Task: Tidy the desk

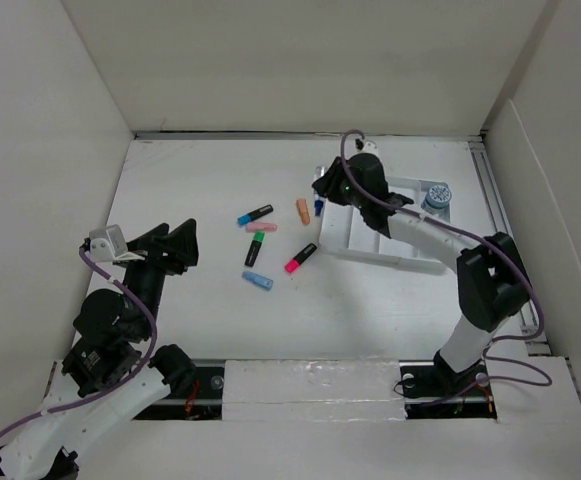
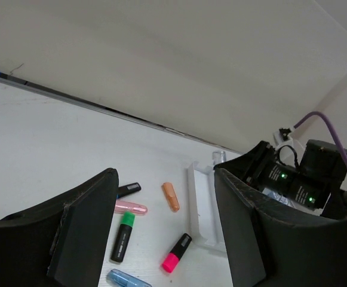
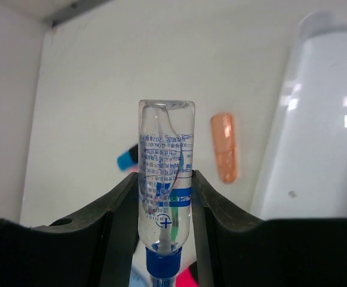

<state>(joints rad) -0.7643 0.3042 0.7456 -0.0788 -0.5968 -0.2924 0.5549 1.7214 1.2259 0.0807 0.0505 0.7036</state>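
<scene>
1. The desk (image 1: 200,320) is a flat matte-white top lying under both arms, with smooth white panels along its left, far and right edges.
2. Its long axis appears to run left to right, across the front of the arms.
3. The right gripper (image 3: 164,174) is closed on a clear, round plastic bottle (image 3: 165,134) with printed text. The blue cap sits toward the wrist and the base points out past the fingertips.
4. That gripper hangs over the left edge of the white ridged tray (image 1: 370,245), at the far right of the desk.
5. The left gripper (image 2: 164,176) has its jaws well apart and empty, and is raised over the desk's left side.
6. Stubby markers lie loose mid-desk: orange (image 1: 302,210), green (image 1: 256,248) and pink (image 1: 299,259).
7. Bare desk spreads left of the markers and along the near edge.
</scene>
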